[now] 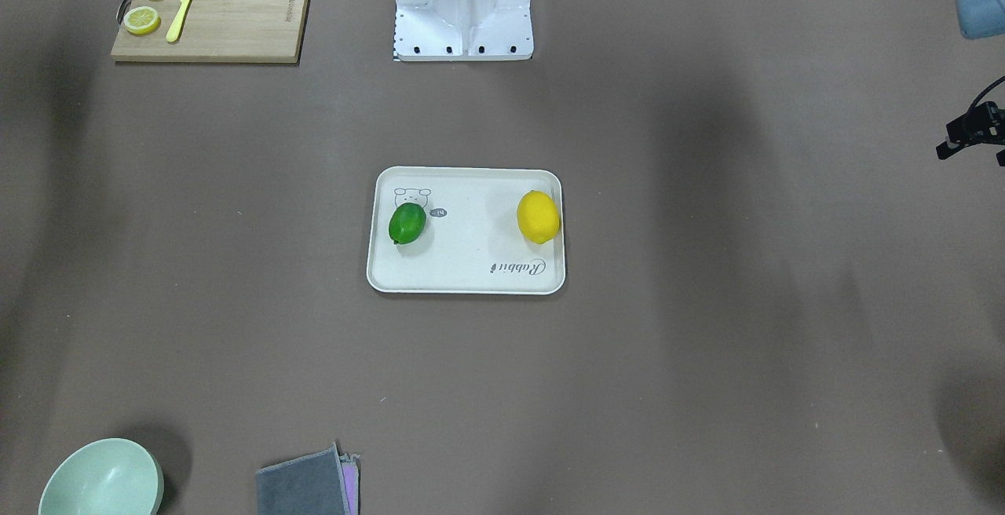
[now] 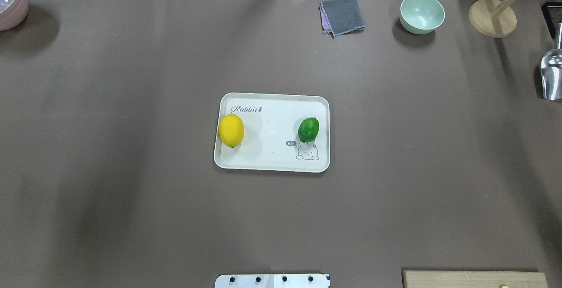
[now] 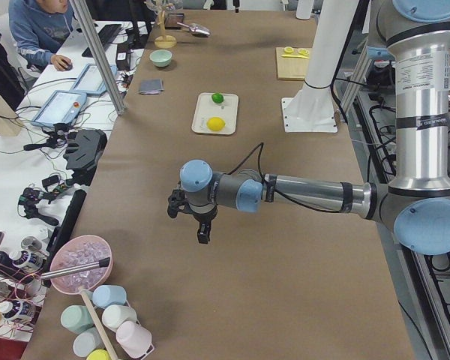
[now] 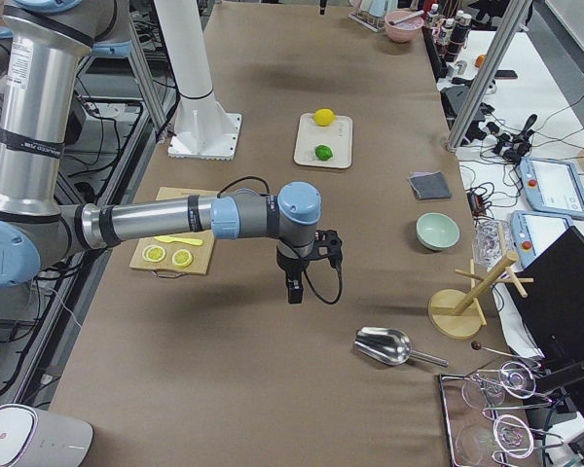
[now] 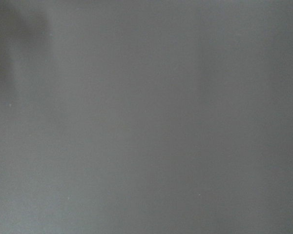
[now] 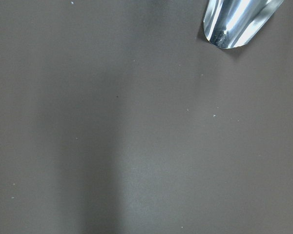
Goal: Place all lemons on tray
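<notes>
The tray (image 1: 471, 275) lies in the middle of the table (image 1: 707, 342), and both lemons rest on it. The green lemon (image 1: 407, 222) is at the tray's 9 o'clock side, on the bear drawing. The yellow lemon (image 1: 538, 217) is at its 3 o'clock side, close to the rim. A wooden board (image 1: 243, 20) with lemon slices (image 1: 142, 20) sits at 11 o'clock.

From overhead, the yellow lemon is at the tray's 9 o'clock side and the green one at 3 o'clock.

From the left side, the left gripper (image 3: 202, 234) hangs over bare table, well apart from the tray. I cannot tell if its jaws are open.

From the right side, the right gripper (image 4: 293, 292) hangs over the table, with a metal scoop (image 4: 384, 345) at its 4 o'clock. I cannot tell how its jaws stand either.

The left wrist view shows only bare table.

The right wrist view shows table, with the scoop at 1 o'clock.
</notes>
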You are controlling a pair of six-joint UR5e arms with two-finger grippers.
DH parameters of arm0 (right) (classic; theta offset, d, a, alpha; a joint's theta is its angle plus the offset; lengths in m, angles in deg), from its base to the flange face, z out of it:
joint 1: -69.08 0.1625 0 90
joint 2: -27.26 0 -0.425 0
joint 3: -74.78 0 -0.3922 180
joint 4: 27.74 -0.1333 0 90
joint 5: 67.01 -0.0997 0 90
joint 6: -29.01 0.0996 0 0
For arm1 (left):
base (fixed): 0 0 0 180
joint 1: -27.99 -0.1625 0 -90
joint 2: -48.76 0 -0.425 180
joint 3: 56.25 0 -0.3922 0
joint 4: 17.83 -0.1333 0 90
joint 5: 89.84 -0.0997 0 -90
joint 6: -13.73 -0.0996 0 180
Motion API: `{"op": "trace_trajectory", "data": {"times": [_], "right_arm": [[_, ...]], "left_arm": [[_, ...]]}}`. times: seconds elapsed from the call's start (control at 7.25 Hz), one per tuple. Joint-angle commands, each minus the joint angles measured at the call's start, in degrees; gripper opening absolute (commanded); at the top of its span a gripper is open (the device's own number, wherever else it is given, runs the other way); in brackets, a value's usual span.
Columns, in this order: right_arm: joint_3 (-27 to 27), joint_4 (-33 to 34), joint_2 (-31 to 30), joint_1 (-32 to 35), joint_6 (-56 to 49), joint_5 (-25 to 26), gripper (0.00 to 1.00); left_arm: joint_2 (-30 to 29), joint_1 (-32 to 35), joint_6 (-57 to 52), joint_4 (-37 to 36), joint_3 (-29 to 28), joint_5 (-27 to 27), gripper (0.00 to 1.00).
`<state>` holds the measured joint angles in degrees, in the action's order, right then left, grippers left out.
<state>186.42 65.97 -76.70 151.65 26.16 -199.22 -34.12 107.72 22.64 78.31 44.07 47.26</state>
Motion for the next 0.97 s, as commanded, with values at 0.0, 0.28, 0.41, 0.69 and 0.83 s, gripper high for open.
{"op": "trace_trajectory", "data": {"times": [0.0,0.28,0.41,0.69,0.83], "right_arm": [[-1.24,-0.81,-0.1,3.72,-2.68,-1.89,1.0],[-0.98,-0.81,-0.98,5.57,-4.62,-1.56,1.0],[-1.68,-0.81,-1.33,6.28,-4.79,-1.82,1.0],[-1.94,-0.28,-0.81,6.9,-4.79,-2.17,1.0],[-1.42,-0.02,-0.72,7.34,-4.79,-1.82,1.0]], "left_arm": [[2.63,1.39,-0.47,1.94,-0.47,-0.43,0.99],[2.55,1.31,-3.26,4.57,-1.62,-3.76,0.99],[2.73,2.27,-6.67,4.93,-2.75,-3.25,0.99],[3.43,6.05,-11.08,4.94,-3.29,-3.24,0.99],[3.43,7.36,-13.19,4.94,-4.16,-3.24,0.99]]}}
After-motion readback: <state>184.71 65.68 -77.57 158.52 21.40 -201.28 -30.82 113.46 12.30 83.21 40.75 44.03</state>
